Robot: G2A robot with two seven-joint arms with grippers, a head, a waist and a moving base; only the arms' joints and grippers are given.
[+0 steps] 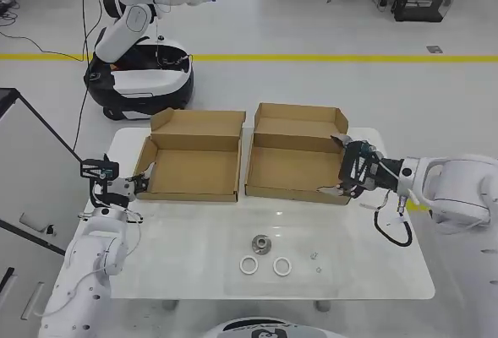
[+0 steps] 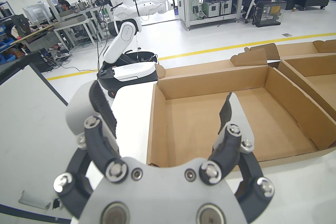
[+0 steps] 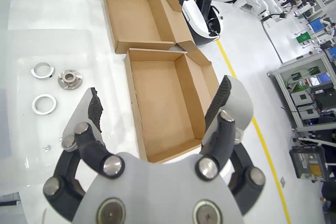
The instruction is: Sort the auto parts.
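Two open, empty cardboard boxes stand side by side at the back of the table: the left box (image 1: pixel 194 169) (image 2: pixel 262 125) (image 3: pixel 131 15) and the right box (image 1: pixel 287 169) (image 3: pixel 162 104). Near the table's front lie a metal flange (image 1: pixel 259 246) (image 3: pixel 69 79), two metal rings (image 1: pixel 249 266) (image 1: pixel 281 267) (image 3: pixel 42 70) (image 3: pixel 43 103) and small nuts (image 1: pixel 314 254) (image 3: pixel 46 148). My left gripper (image 1: pixel 140 186) (image 2: pixel 162 93) hangs open and empty at the left box's outer side. My right gripper (image 1: pixel 333 165) (image 3: pixel 158 99) is open and empty over the right box's right edge.
The white table (image 1: pixel 189 245) has free room in front of the boxes and around the parts. Another robot on a dark base (image 1: pixel 139 80) stands on the floor behind the table. A grey panel (image 1: pixel 20 169) sits left of the table.
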